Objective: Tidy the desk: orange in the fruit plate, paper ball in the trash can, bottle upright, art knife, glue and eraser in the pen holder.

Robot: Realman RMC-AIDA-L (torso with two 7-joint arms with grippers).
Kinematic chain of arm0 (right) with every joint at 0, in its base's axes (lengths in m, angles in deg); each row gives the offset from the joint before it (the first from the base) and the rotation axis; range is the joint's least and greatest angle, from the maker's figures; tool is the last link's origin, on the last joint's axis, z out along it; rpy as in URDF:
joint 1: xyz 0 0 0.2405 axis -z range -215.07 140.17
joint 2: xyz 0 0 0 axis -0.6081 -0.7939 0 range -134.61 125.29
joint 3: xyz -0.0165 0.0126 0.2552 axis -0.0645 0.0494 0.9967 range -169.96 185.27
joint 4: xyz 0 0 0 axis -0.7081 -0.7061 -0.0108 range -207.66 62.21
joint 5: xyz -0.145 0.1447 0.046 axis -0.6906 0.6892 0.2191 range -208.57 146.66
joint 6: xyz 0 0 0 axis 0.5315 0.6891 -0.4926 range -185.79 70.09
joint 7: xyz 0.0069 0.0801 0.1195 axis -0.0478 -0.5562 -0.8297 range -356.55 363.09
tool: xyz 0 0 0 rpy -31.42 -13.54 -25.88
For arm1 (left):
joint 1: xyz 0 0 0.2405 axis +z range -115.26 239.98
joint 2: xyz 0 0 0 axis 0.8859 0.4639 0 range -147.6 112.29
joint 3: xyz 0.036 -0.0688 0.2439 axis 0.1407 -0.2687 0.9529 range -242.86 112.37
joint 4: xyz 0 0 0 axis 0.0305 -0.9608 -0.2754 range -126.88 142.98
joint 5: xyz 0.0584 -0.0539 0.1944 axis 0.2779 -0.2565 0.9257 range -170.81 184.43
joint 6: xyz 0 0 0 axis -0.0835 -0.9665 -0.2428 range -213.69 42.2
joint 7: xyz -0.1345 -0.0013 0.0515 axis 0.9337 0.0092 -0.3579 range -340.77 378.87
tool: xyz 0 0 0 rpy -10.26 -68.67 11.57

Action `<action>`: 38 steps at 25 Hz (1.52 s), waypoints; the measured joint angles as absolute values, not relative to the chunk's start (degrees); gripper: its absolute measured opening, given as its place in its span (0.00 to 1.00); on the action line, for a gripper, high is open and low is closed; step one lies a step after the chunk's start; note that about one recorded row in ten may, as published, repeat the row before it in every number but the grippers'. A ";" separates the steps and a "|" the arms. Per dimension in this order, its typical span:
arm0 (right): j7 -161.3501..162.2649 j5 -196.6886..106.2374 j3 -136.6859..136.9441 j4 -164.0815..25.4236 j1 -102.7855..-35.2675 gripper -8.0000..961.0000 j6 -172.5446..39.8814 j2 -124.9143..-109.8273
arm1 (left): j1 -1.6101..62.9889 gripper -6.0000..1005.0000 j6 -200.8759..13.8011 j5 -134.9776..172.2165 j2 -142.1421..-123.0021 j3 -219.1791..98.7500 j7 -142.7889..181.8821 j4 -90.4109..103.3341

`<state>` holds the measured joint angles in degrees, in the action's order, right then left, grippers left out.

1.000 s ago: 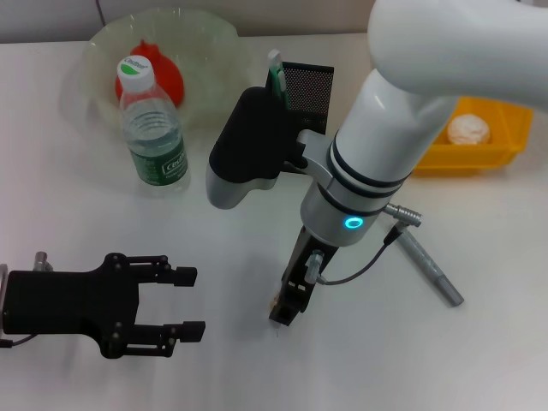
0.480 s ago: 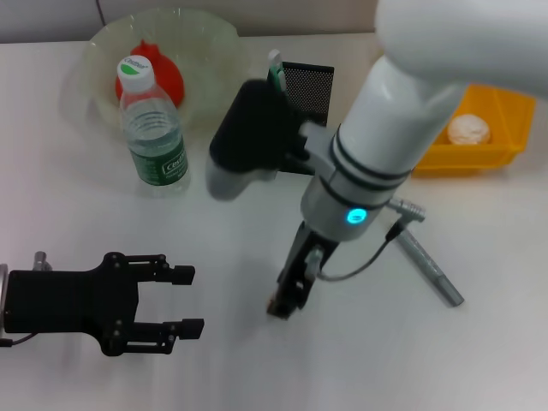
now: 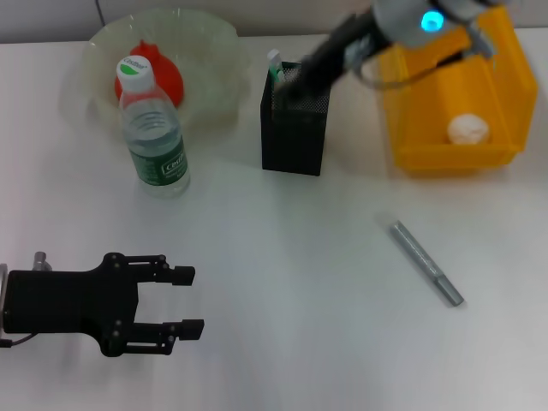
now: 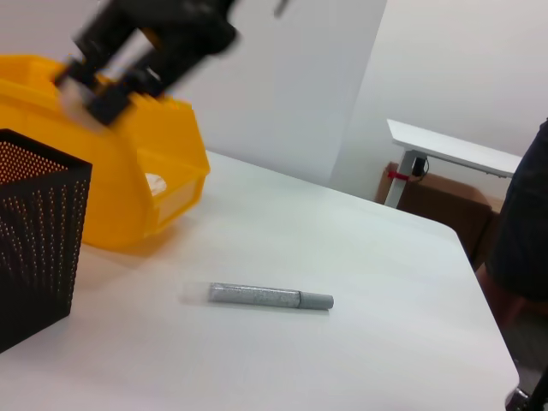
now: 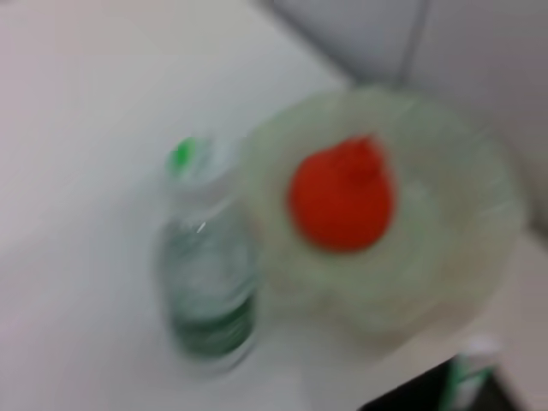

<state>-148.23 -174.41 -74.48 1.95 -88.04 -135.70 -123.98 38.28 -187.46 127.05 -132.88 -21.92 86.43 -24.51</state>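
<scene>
The orange (image 3: 151,79) lies in the pale-green fruit plate (image 3: 205,38) at the back left. The bottle (image 3: 155,130) stands upright in front of the plate. The black mesh pen holder (image 3: 294,128) stands mid-back with a green-and-white glue stick (image 3: 274,65) poking out. My right gripper (image 3: 295,84) is blurred just above the holder's rim; it also shows in the left wrist view (image 4: 90,90). The grey art knife (image 3: 426,263) lies on the desk (image 3: 282,282) at the right. The paper ball (image 3: 468,128) lies in the yellow trash can (image 3: 428,158). The eraser is a pale blur between my right gripper's fingers. My left gripper (image 3: 190,300) is open and empty at the front left.
The left wrist view shows the pen holder (image 4: 34,248), the trash can (image 4: 111,163) and the art knife (image 4: 270,296), with the desk's far edge beyond. The right wrist view shows the orange (image 5: 341,193), the plate (image 5: 428,257) and the bottle (image 5: 205,291), all blurred.
My right arm has swung from low over the desk's front middle up and back to above the pen holder, uncovering the holder and the trash can. The left arm has not moved.
</scene>
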 joint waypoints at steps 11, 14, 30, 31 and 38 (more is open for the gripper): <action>-145.12 -174.59 -71.67 -4.07 -89.10 0.49 -129.36 -123.84 | 38.19 0.73 -187.70 127.04 -133.06 -22.34 86.62 -24.56; -145.11 -174.60 -71.43 -2.62 -88.75 0.68 -132.03 -123.83 | 38.18 0.73 -187.70 127.05 -133.06 -22.35 86.63 -24.56; -146.32 -182.52 -74.21 -7.72 -85.20 0.68 -147.29 -124.23 | 37.73 0.73 -187.77 127.04 -133.00 -22.22 86.64 -24.56; -146.33 -182.52 -74.94 -9.91 -85.10 0.67 -145.42 -124.27 | 37.62 0.73 -187.67 127.04 -132.99 -22.10 86.65 -24.56; -147.62 -182.56 -77.47 -14.36 -85.33 0.66 -142.19 -124.28 | 37.49 0.73 -187.40 127.04 -132.90 -21.92 87.20 -24.55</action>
